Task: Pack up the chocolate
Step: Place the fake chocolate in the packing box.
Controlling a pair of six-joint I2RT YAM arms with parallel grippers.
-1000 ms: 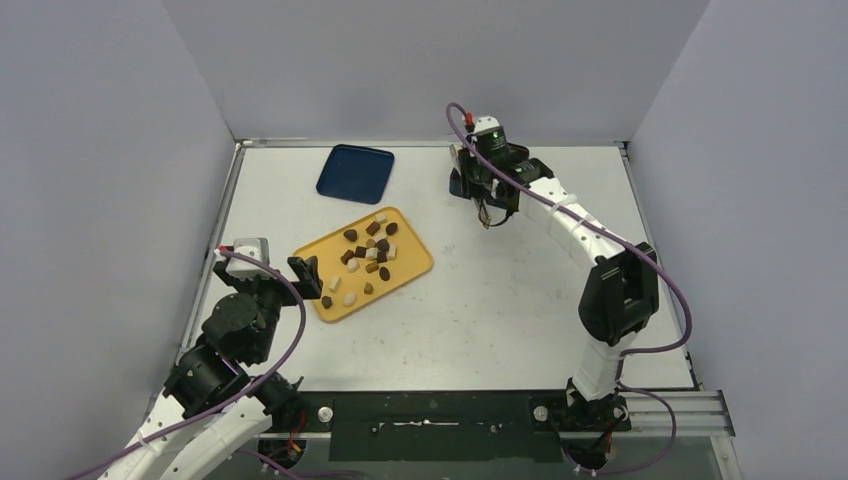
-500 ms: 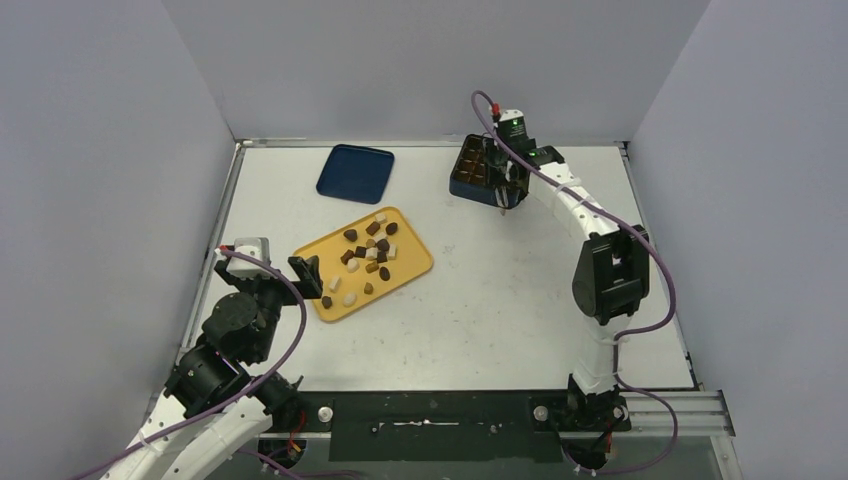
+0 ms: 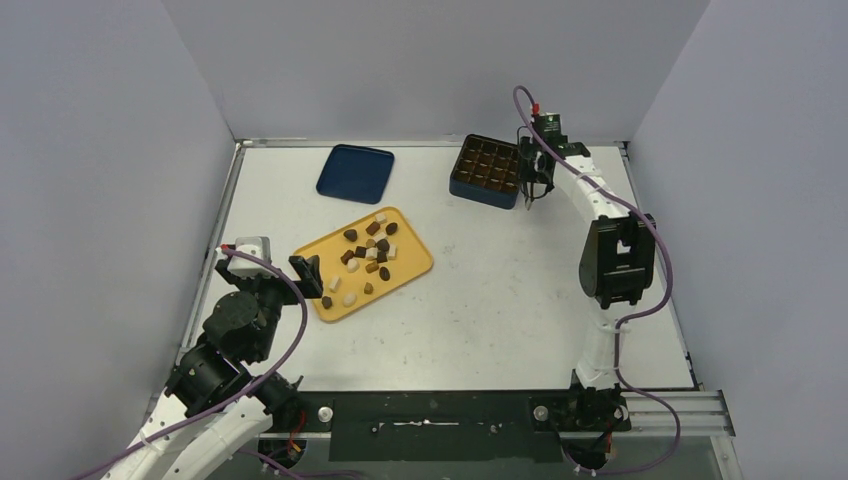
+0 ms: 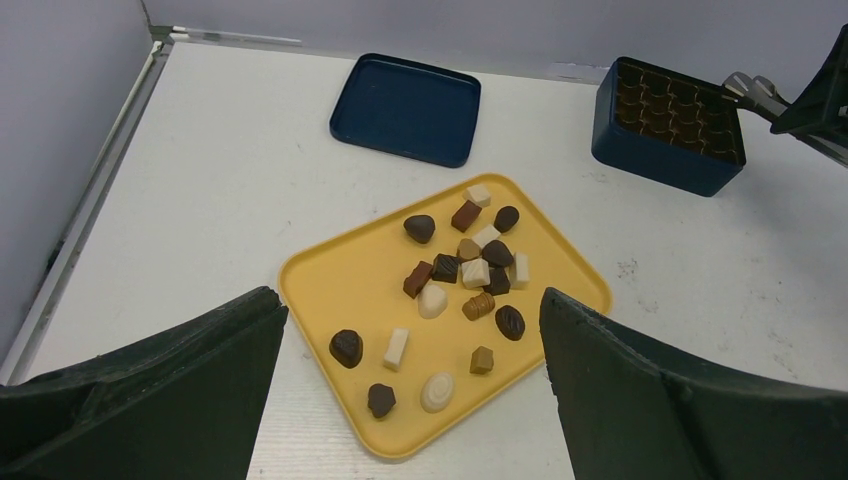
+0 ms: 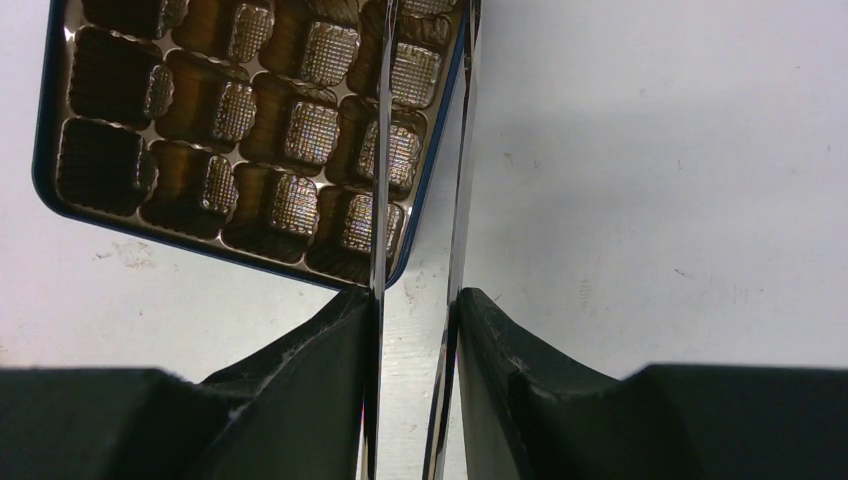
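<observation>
Your left fingers point(image 4: 410, 400) stand wide apart, the chocolate point(image 4: 462, 275) lying on the yellow tray point(image 4: 330, 290) just beyond them. Your right fingers point(image 5: 415, 330) clamp thin tweezers point(image 5: 455, 150) beside the blue box point(image 3: 487, 171).

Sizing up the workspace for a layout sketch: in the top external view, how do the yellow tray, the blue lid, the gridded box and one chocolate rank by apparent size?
1. Yellow tray, clearly largest.
2. Blue lid and gridded box: similar footprints; the box is taller and so nearer the camera, so I won't rank them.
3. A single chocolate, far the smallest.
</observation>
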